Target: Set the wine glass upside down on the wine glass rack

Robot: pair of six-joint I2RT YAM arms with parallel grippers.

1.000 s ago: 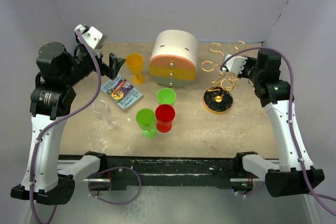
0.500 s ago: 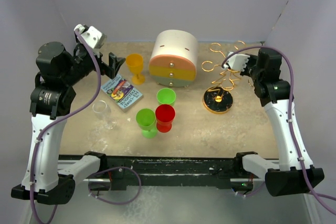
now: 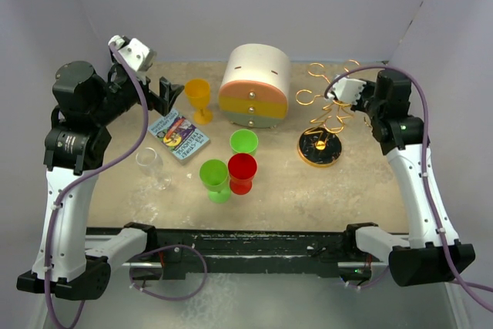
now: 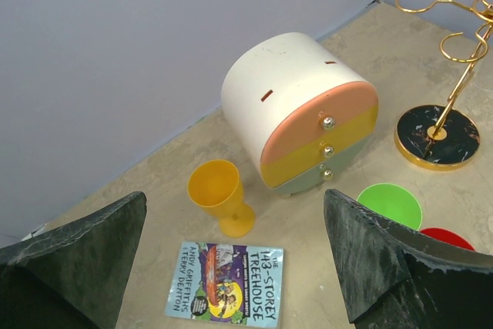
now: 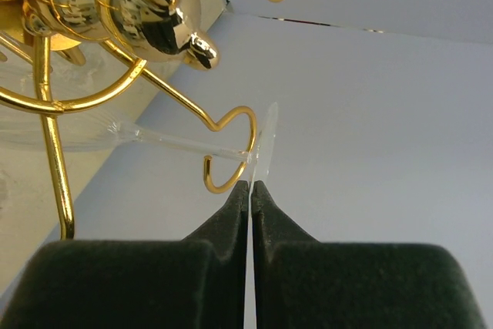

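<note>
Nearest to us in the right wrist view, the right gripper has its jaws pressed nearly together, with only the thin clear foot of the wine glass pinched edge-on between them. From the foot, the stem runs off toward 9 o'clock and passes through a gold hook loop. The bowl is a blurred clear shape beyond, under the curled arms of the wine glass rack.

From above, the rack stands at about 3 o'clock on the table, with the right gripper up among its loops. The left gripper hangs wide open and empty at 10 o'clock, well apart from it.

We judge this to be the hanging step, close to done: the stem is threaded and the foot is just outside the loop. We cannot tell whether the foot already bears on the wire.

Next, we should ease the glass along until the loop carries the foot. Then we part the jaws a little and back straight out toward 6 o'clock in the wrist view, without nudging the wire or tipping the rack.
</note>
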